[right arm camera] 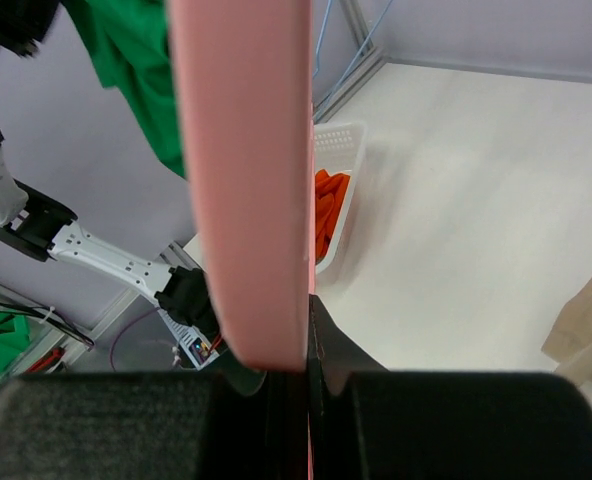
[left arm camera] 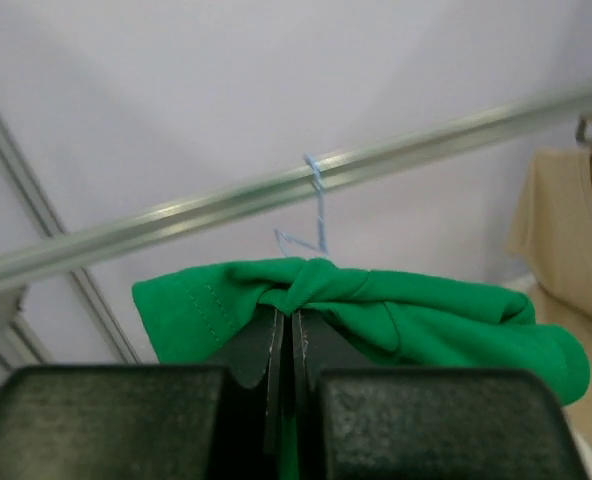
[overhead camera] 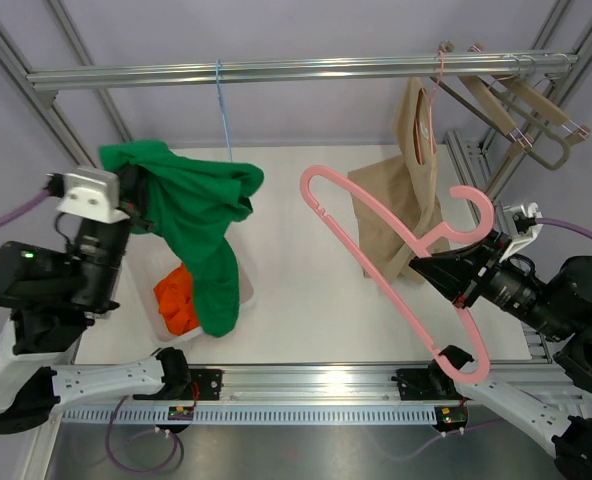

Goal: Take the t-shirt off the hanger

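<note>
Left gripper [left arm camera: 286, 322]: clamped on a fold of the green shirt [overhead camera: 196, 210], held above the basket [right arm camera: 341, 140], hem hanging at its rim.
Right gripper [right arm camera: 304, 335]: closed on the bare pink hanger [right arm camera: 241, 150], well right of the basket.
Risk: the thin pinch could slip; a swing would likely drag the hem across the orange cloth [overhead camera: 176, 295].
Room: open tabletop right of the basket; the rail [overhead camera: 276, 70] and blue wire [overhead camera: 221, 110] lie beyond it.

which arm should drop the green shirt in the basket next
Left. The left gripper is shut on the green t-shirt over the white basket; the right gripper holds the pink hanger.
</note>
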### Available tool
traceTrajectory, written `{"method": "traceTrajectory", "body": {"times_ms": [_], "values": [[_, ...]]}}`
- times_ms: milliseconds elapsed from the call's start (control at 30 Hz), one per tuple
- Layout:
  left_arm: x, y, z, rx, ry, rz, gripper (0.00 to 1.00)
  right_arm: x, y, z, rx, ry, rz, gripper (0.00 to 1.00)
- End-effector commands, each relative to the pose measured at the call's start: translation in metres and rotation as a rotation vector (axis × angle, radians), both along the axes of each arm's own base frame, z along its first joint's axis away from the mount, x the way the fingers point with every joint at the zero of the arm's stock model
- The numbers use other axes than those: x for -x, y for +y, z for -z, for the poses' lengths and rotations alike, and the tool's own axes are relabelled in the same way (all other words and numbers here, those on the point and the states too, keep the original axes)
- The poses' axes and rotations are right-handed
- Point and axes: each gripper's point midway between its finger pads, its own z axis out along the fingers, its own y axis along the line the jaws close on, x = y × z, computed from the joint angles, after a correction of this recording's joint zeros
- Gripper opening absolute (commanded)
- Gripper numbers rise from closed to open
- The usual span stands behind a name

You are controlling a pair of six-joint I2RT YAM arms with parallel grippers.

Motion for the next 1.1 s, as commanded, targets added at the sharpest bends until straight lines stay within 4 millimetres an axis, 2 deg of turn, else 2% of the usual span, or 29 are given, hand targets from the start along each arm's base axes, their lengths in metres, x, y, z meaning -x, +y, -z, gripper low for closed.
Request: {"method": "traceTrajectory", "body": {"times_ms": [0,33,100,200,333,367,567,600,633,733,800,833,867,900,933,1067], "values": [[0.023,0.069,-0.077,0.197,-0.149,-0.094,0.0,0.002,0.01,-0.02,-0.024,-0.083,-0.059,0.0],[0.026,0.075,-0.083,0.21,-0.162,-0.095,0.0,0.001,0.011,-0.022,-0.027,-0.084,-0.06,0.0],[0.027,0.077,-0.083,0.208,-0.167,-0.093,0.0,0.0,0.013,-0.024,-0.027,-0.084,-0.065,0.0],[0.024,0.074,-0.069,0.193,-0.162,-0.11,0.0,0.001,0.015,-0.025,-0.027,-0.085,-0.079,0.0],[0.013,0.058,-0.025,0.132,-0.121,-0.142,0.0,0.003,0.015,-0.025,-0.029,-0.085,-0.085,0.0],[0.009,0.053,-0.005,0.117,-0.106,-0.158,0.0,0.003,0.015,-0.024,-0.027,-0.082,-0.085,0.0],[-0.001,0.057,0.061,0.075,-0.027,-0.253,0.0,-0.004,0.02,-0.017,-0.004,-0.069,-0.087,0.0],[-0.005,0.052,0.082,0.041,-0.007,-0.269,0.0,-0.005,0.021,-0.017,-0.003,-0.07,-0.087,0.0],[-0.01,0.055,0.097,0.038,0.02,-0.31,0.0,-0.007,0.023,-0.016,0.001,-0.07,-0.092,0.0],[-0.024,0.053,0.14,0.041,0.132,-0.346,0.0,-0.022,0.032,-0.016,0.023,-0.068,-0.076,0.0],[-0.028,0.061,0.156,0.135,0.185,-0.364,0.0,-0.039,0.036,-0.012,0.051,-0.06,-0.036,0.0],[-0.029,0.065,0.172,0.172,0.227,-0.379,0.0,-0.058,0.034,-0.008,0.084,-0.053,0.037,0.0],[-0.029,0.064,0.179,0.142,0.245,-0.375,0.0,-0.067,0.033,-0.006,0.102,-0.052,0.07,0.0],[-0.031,0.069,0.188,0.184,0.273,-0.405,0.0,-0.075,0.033,-0.004,0.125,-0.058,0.096,0.0],[-0.032,0.073,0.202,0.15,0.329,-0.447,0.0,-0.086,0.031,-0.003,0.142,-0.058,0.142,0.0],[-0.031,0.087,0.233,0.185,0.463,-0.57,0.0,-0.131,0.049,0.004,0.221,-0.039,0.209,0.0]]}}
